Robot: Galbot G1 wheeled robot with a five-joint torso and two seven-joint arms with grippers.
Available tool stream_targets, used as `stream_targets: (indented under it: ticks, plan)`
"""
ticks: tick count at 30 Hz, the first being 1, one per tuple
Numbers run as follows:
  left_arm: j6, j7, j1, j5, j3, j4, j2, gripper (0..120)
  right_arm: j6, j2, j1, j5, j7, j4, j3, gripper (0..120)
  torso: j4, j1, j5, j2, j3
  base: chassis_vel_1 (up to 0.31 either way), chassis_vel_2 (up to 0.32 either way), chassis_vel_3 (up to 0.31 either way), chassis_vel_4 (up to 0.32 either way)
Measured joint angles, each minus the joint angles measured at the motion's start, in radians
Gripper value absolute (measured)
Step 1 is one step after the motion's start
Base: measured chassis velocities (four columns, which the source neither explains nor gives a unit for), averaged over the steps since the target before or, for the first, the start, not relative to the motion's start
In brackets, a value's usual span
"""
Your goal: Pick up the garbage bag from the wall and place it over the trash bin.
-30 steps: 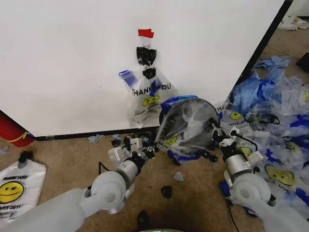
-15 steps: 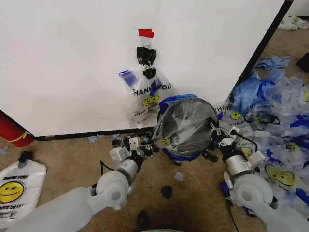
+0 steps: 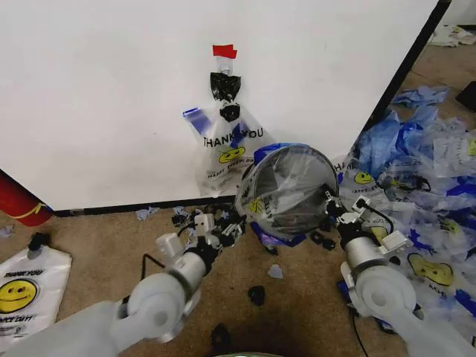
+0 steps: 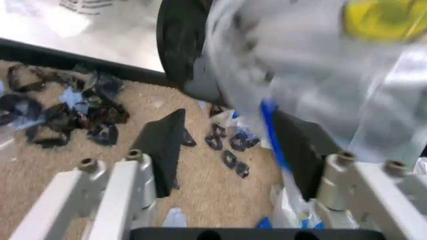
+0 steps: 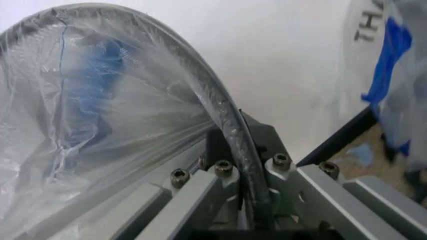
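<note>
**A:** Right end effector [image 3: 332,210] first: what has it got?

**B:** It's clamped on the right side of the trash bin [image 5: 215,102], on the rim, with film pinched under the jaws. The bin is tipped up off the floor [image 3: 97,238], close to the white wall [image 3: 111,89], with its mouth facing me.

**A:** And the garbage bag [image 3: 286,195]?

**B:** It's stretched across that mouth like a drum skin. The smiley print is low on the left and a blue handle strip trails below the rim. A second bag of the same print [image 3: 230,145] hangs on the wall just left of the bin.

**A:** What about your left end effector [image 3: 227,225]?

**B:** Its fingers are apart and gripping nothing. It sits near the bin's lower-left edge, and the wrist camera shows the blue strip lying between the pads [image 4: 163,150].

**A:** What could go wrong?

**B:** I only hold the bin at one point on the rim. If the left side tugs the strip hard, I judge the film could tear or slide off the rim, or the bin could twist in my grip. If the jaws close in the wrong place, they'd miss the thin plastic. If the bin slips, it could roll right into the heap of loose bags [image 3: 424,163] or onto the black scraps [image 3: 256,295].
</note>
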Motion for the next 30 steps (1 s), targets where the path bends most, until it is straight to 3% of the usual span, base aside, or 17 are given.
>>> stream_targets:
  ticks: [6, 12, 30]
  plan:
    - [-0.095, 0.124, 0.109, -0.01, -0.058, -0.014, -0.027, 85, -0.004, 0.123, -0.002, 0.044, 0.035, 0.023, 0.031, 0, -0.0002, 0.0, 0.0, 0.0, 0.0, 0.0, 0.0, 0.0, 0.0]
    - [-0.136, 0.189, 0.154, -0.014, -0.066, -0.01, -0.053, 100, -0.011, 0.188, -0.032, 0.046, 0.036, 0.033, 0.08, 0, -0.0001, 0.0, 0.0002, 0.0, 0.0, 0.0, 0.0, 0.0, 0.0]
    - [-0.136, 0.224, 0.065, -0.063, 0.05, -0.006, -0.177, 100, -0.019, 0.248, -0.074, 0.015, 0.019, 0.05, 0.099, 0, -0.0001, 0.0, 0.0003, 0.0, 0.0, 0.0, 0.0, 0.0, 0.0]
